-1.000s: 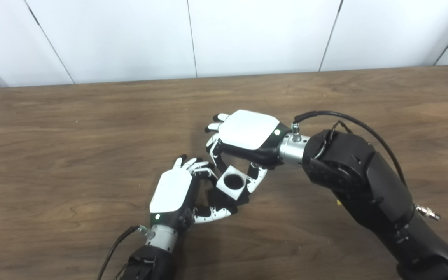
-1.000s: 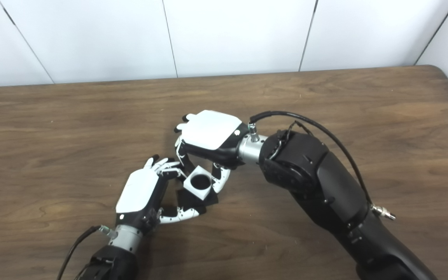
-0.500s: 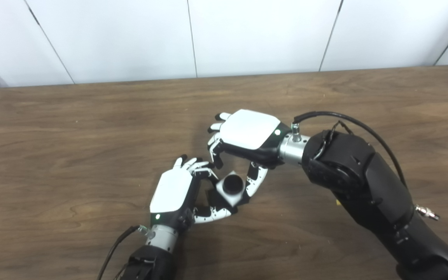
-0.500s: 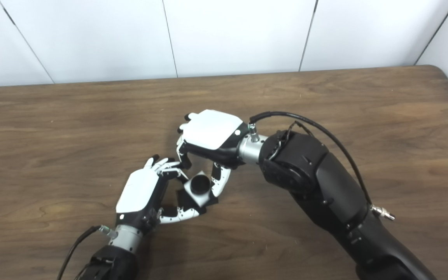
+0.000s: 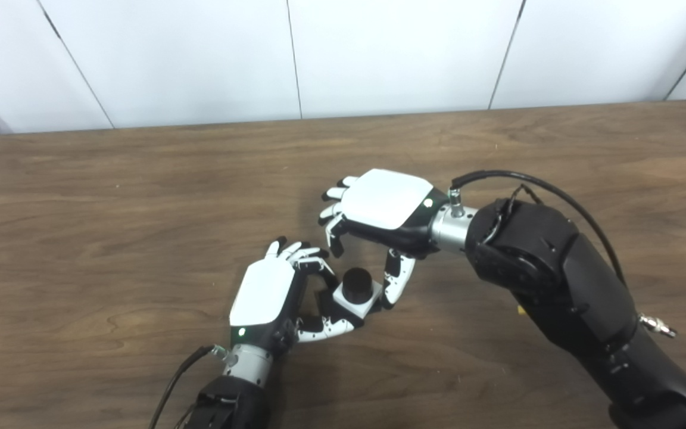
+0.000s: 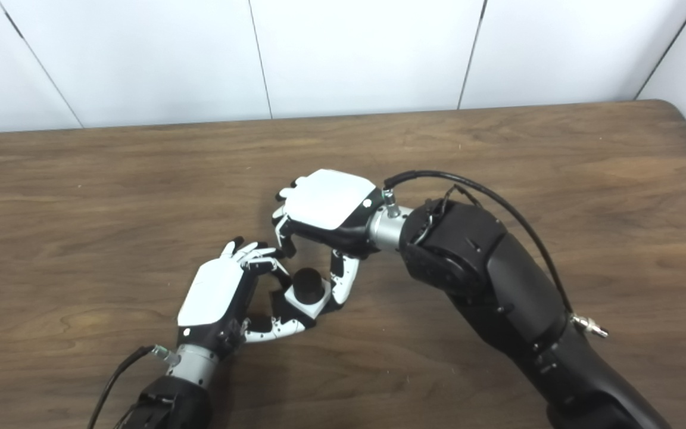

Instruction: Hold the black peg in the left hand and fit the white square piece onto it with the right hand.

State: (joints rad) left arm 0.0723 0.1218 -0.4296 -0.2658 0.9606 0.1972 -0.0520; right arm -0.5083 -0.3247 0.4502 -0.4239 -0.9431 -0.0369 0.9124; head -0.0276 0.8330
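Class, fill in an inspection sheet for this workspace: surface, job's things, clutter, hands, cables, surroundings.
Surface: brown wooden table.
Job's things: white piece sits around the black peg, whose round top pokes through its hole.
Clutter: nothing seen.
Hands: left hand grips the peg's base; right hand has fingers spread, thumb beside the piece, contact unclear.
Cables: black cable loops over the right wrist; another leaves the left wrist.
Surroundings: white panelled wall.

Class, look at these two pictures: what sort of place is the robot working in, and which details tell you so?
Probably a lab or test room, not a home. The clues: a bare brown wooden table with only the task pieces on it, a plain white panelled wall behind, and exposed cabling on the robot's arm.
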